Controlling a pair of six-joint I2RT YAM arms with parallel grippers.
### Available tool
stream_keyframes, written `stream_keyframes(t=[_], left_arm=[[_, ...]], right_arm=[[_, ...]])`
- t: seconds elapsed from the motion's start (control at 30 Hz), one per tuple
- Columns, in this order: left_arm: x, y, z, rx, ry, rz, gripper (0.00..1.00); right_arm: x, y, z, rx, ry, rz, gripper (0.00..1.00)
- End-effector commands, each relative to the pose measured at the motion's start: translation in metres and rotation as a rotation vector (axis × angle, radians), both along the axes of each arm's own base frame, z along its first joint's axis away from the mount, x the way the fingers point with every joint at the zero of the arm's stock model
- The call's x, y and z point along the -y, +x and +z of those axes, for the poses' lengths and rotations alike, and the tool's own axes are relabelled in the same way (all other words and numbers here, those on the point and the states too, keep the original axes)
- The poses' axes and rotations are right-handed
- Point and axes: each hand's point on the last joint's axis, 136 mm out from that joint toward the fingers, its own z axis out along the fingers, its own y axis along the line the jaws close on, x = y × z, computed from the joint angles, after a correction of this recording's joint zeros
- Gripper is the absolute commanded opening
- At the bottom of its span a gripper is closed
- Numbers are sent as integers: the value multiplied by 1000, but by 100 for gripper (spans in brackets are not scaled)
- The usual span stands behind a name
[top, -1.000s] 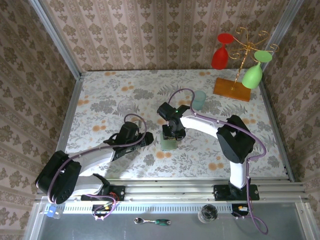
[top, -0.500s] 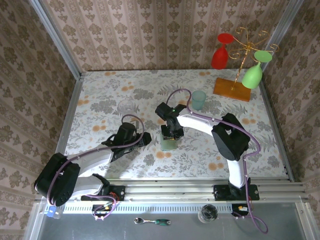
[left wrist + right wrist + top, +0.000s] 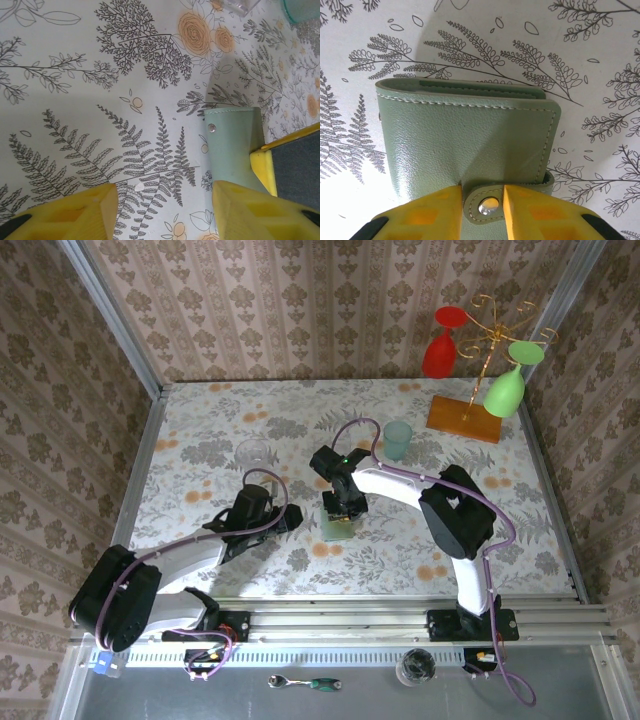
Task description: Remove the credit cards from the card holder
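The card holder (image 3: 465, 135), a pale sage-green wallet, lies folded shut on the flowered table, also seen from above as the card holder (image 3: 338, 530). My right gripper (image 3: 482, 207) points down over it, its yellow fingers pressed against both sides of the snap tab (image 3: 489, 206). The credit cards are hidden inside. My left gripper (image 3: 165, 210) hangs open just left of the card holder (image 3: 232, 145), with only tablecloth between its fingers. From above, the left gripper (image 3: 290, 520) sits beside the right gripper (image 3: 343, 508).
A pale teal cup (image 3: 399, 439) stands behind the wallet and a clear glass (image 3: 254, 453) to the back left. A gold rack on a wooden base (image 3: 465, 417) at the back right holds a red glass (image 3: 440, 350) and a green glass (image 3: 505, 390). Walls close in three sides.
The right gripper's jaws have narrowed onto the snap tab, and its arm has shifted slightly left. The left arm has barely moved.
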Motion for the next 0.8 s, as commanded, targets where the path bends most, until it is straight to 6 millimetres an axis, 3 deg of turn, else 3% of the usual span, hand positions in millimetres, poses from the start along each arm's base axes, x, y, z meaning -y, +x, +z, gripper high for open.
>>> stream_keyframes(t=[0.0, 0.13, 0.5, 0.6, 0.77], left_arm=[[3, 2, 3, 7, -21, -11, 53], [6, 2, 5, 12, -28, -21, 52], [29, 3, 14, 24, -54, -96, 47], [37, 5, 17, 21, -71, -119, 44], [53, 9, 22, -9, -112, -161, 30]], right_arm=[[10, -9, -19, -47, -75, 12, 26], [10, -9, -21, -49, -71, 13, 25], [7, -12, -22, -47, -36, 15, 7], [7, -13, -21, -46, -21, 14, 0], [3, -12, -14, -34, 34, -4, 0]])
